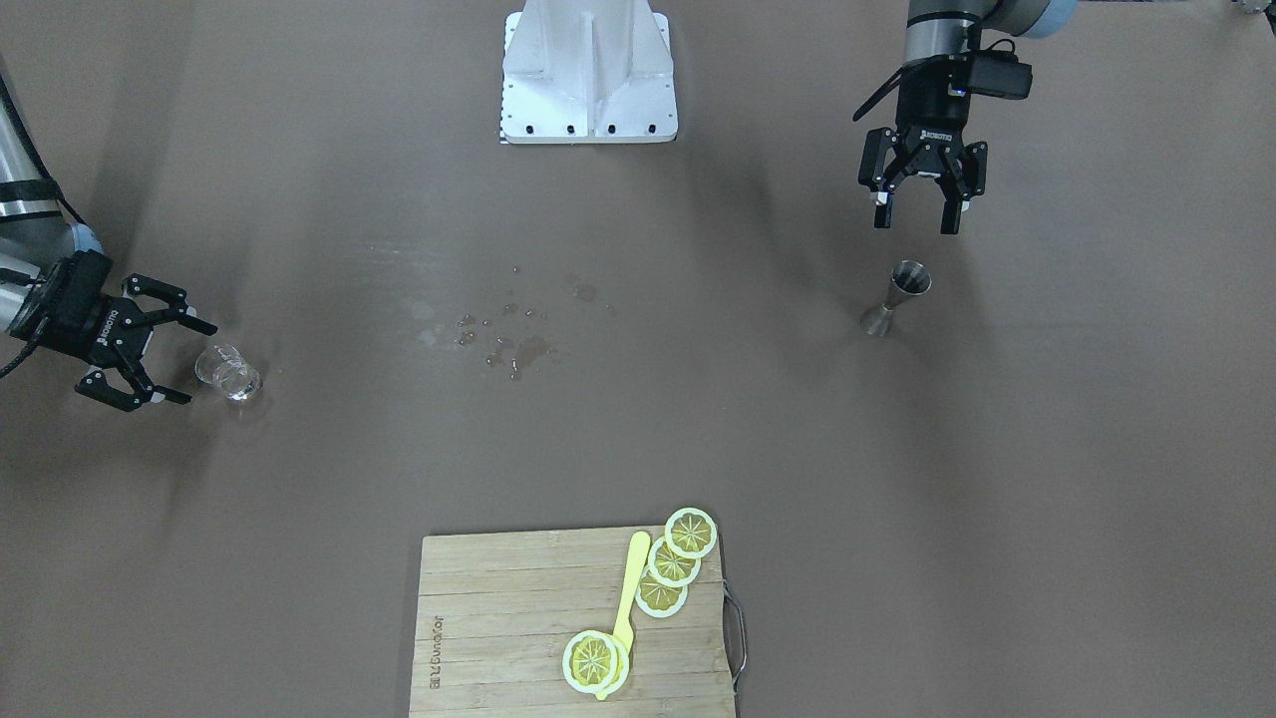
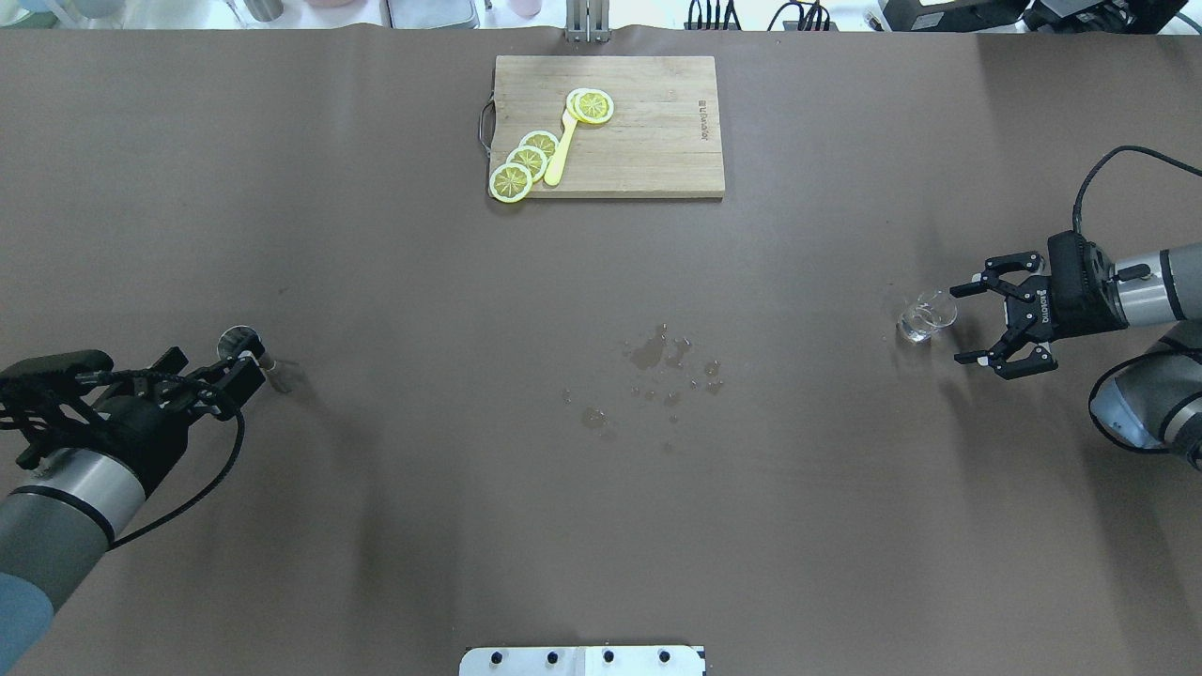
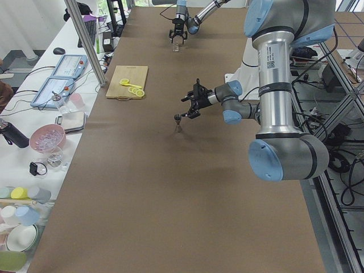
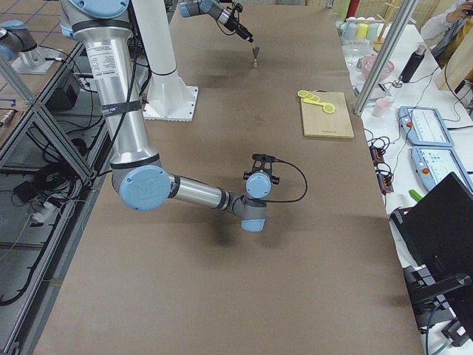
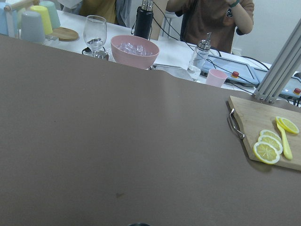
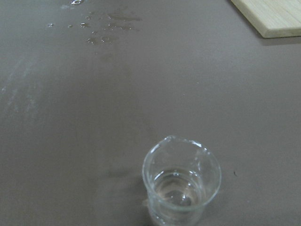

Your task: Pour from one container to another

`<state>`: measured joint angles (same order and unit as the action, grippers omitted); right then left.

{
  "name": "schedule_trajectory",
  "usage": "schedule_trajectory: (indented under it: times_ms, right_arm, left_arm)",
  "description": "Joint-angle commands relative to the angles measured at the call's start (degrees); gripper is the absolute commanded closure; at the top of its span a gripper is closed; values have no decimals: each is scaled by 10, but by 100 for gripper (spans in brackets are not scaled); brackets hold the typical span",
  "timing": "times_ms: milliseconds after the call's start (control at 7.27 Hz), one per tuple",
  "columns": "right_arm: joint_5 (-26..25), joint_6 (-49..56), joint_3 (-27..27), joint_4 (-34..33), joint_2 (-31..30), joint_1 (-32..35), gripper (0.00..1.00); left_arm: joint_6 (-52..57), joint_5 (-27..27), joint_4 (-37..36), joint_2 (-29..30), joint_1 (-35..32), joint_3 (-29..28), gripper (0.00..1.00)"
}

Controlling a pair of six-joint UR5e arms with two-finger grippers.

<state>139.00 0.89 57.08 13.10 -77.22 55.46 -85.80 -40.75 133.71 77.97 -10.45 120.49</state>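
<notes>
Lining up to grasp the cup [image 2: 925, 314].
Overhead, the right gripper [image 2: 960, 325] is hanging wide open and empty beside the cup at 3 o'clock; the left gripper [image 1: 915, 221], equally open, is hovering by the jigger [image 1: 897, 297] at 9. Next: closing on the seemingly part-filled cup, level.

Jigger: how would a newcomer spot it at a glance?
From the cutting board on the operators' side, look toward the robot's left, where the left gripper hangs open. The jigger stands near it, untouched: small, grey metal and hourglass-shaped, unlike the clear glass cup at the opposite end.
</notes>
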Motion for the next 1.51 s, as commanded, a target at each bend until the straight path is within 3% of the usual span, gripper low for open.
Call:
schedule_trajectory:
  times_ms: [0, 688, 1376]
  right_arm:
    - [5, 1, -9, 0, 14, 2, 4]
    - [3, 1, -11, -1, 16, 2, 6]
    - [1, 0, -14, -2, 20, 0, 6]
  left_arm:
    - [-4, 44, -2, 0, 33, -11, 4]
    - [-77, 133, -21, -4, 89, -68, 3]
    - [-96, 155, -20, 43, 91, -140, 3]
